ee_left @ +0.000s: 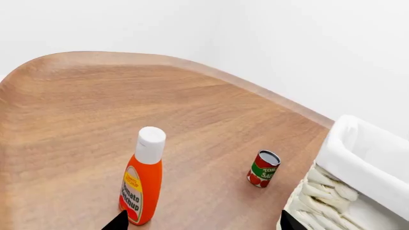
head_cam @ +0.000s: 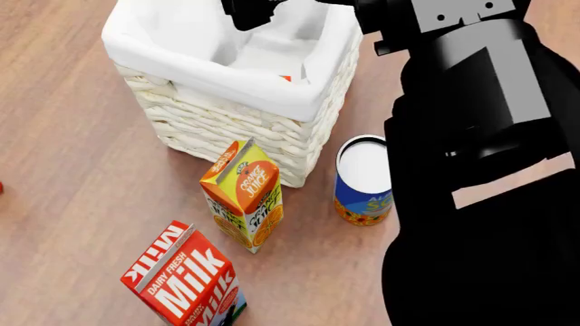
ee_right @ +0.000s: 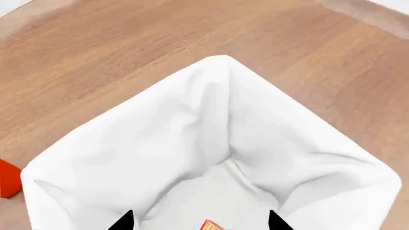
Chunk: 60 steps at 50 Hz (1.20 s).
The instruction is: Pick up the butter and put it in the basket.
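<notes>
On the wooden table (ee_left: 76,120), our left wrist camera shows us a ketchup bottle (ee_left: 142,184) standing upright with a small tomato sauce can (ee_left: 263,168) near it, and the basket (ee_left: 357,182) at the frame's edge. Our left gripper (ee_left: 201,223) shows only two dark fingertips set wide apart, nothing between them.

From the head camera, we see our right arm (head_cam: 471,81) reaching over the basket (head_cam: 227,129). A sliver of red, the butter (head_cam: 286,78), peeks from inside the liner. An orange juice carton (head_cam: 243,197) stands just before the basket, a blue can (head_cam: 365,180) beside it, and a milk carton (head_cam: 186,282) nearer us.

Through the right wrist camera, we look down into the basket (ee_right: 211,139). Our right gripper (ee_right: 199,223) has its tips spread, and the butter (ee_right: 213,225) lies on the liner floor between them; we cannot tell whether they touch it.
</notes>
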Tool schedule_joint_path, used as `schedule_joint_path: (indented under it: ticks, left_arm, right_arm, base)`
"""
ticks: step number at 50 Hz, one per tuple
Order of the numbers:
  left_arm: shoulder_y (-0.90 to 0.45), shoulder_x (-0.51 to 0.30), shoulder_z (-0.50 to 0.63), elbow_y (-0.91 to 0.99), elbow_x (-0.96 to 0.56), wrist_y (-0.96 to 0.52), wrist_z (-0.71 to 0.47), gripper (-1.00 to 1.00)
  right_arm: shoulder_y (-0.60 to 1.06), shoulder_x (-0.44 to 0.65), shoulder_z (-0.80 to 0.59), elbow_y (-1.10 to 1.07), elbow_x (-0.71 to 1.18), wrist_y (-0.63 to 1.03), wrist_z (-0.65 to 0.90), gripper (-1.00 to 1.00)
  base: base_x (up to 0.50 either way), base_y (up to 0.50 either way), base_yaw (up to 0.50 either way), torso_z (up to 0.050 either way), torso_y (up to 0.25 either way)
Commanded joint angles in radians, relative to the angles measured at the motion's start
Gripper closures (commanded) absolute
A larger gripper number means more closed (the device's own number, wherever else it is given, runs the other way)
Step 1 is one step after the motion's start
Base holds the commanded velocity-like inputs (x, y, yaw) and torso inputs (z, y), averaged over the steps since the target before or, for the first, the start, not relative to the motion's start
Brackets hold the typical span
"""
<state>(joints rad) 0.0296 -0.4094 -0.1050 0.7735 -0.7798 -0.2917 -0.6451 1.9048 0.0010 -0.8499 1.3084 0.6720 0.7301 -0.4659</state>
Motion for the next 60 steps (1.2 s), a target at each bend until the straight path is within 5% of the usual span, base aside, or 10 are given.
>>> schedule_joint_path:
  ticks: [1,12,18,29,49,60]
  left_arm:
    - [0.0,-0.002,0.004,0.0,0.001,0.004,0.0,-1.0]
    - [0.004,-0.008,0.003,0.006,-0.003,0.011,0.005,-1.0]
    - [0.005,-0.012,0.002,0.011,-0.007,0.014,0.005,-1.0]
    - [0.0,-0.016,-0.001,0.012,-0.01,0.022,0.009,-1.0]
    - [0.019,-0.034,-0.016,0.05,-0.027,0.042,0.017,-1.0]
    - [0.04,-0.051,-0.047,0.099,-0.064,0.061,0.017,-1.0]
  right_arm:
    - [-0.003,0.0,0.076,0.0,-0.118,-0.181,0.02,-1.0]
    - [-0.022,0.011,0.136,-0.026,-0.177,-0.527,0.056,-1.0]
    - [-0.143,0.133,0.15,-0.41,-0.169,-0.511,0.212,-1.0]
    - [-0.299,0.269,0.134,-0.773,-0.262,-0.613,0.408,-1.0]
    - [-0.456,0.522,0.113,-1.329,-0.356,-0.405,0.646,-1.0]
    - [-0.57,0.674,0.211,-1.607,-0.273,-0.278,0.767,-1.0]
  base:
    - [0.0,0.0,0.0,0.0,0.0]
    - [0.0,0.0,0.0,0.0,0.0]
    - [0.0,0.0,0.0,0.0,0.0]
    - [0.0,0.0,0.0,0.0,0.0]
    - [0.0,0.0,0.0,0.0,0.0]
    - [0.0,0.0,0.0,0.0,0.0]
